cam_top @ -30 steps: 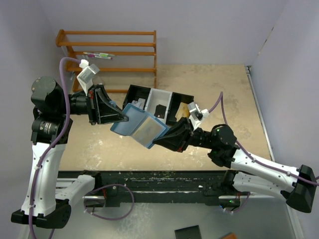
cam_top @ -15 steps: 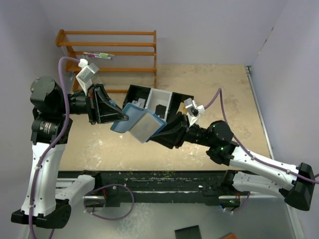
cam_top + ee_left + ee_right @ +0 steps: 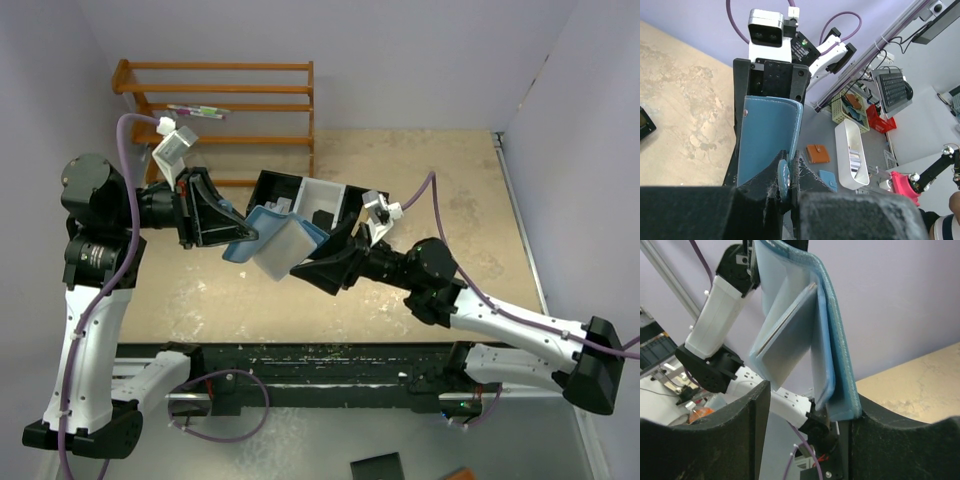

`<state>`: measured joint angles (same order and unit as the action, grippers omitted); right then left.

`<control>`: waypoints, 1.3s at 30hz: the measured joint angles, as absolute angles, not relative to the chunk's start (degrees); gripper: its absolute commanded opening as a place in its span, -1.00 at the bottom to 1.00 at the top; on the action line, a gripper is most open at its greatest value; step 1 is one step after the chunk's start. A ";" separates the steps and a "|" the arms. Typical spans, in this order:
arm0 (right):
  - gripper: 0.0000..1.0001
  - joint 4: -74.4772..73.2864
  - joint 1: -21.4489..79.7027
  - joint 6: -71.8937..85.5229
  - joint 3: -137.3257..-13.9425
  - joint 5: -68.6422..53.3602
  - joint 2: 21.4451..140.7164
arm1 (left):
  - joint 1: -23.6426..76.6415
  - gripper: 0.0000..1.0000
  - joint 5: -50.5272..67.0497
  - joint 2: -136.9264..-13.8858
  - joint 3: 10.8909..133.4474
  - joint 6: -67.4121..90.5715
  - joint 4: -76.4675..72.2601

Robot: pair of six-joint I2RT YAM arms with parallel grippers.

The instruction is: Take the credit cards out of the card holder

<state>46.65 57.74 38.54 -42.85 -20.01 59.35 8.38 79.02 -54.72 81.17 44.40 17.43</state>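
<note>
The blue card holder [image 3: 280, 243] hangs in the air between my two grippers, half open. My left gripper [image 3: 243, 238] is shut on its left edge; in the left wrist view the jaws [image 3: 789, 170] pinch the holder [image 3: 767, 135] by its rim. My right gripper [image 3: 305, 262] is open with the holder's free end between its jaws. In the right wrist view [image 3: 807, 395] the blue cover [image 3: 832, 340] leans on the right finger. A pale pocket leaf [image 3: 790, 325] fans out to the left. A thin tan card edge [image 3: 787, 315] shows in it.
The black-and-white three-compartment tray [image 3: 320, 205] lies just behind the holder, with a dark item inside. A wooden rack [image 3: 225, 100] stands at the back left. The sandy table top [image 3: 450, 180] runs to the right wall.
My right gripper has moved left and up along the holder. The holder's free half has tilted up and folded closer. My left gripper has stayed put.
</note>
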 measured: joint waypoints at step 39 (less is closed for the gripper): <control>-0.25 4.03 64.12 44.53 -67.31 11.92 66.96 | 7.88 -1.00 71.24 -54.94 82.28 25.69 33.10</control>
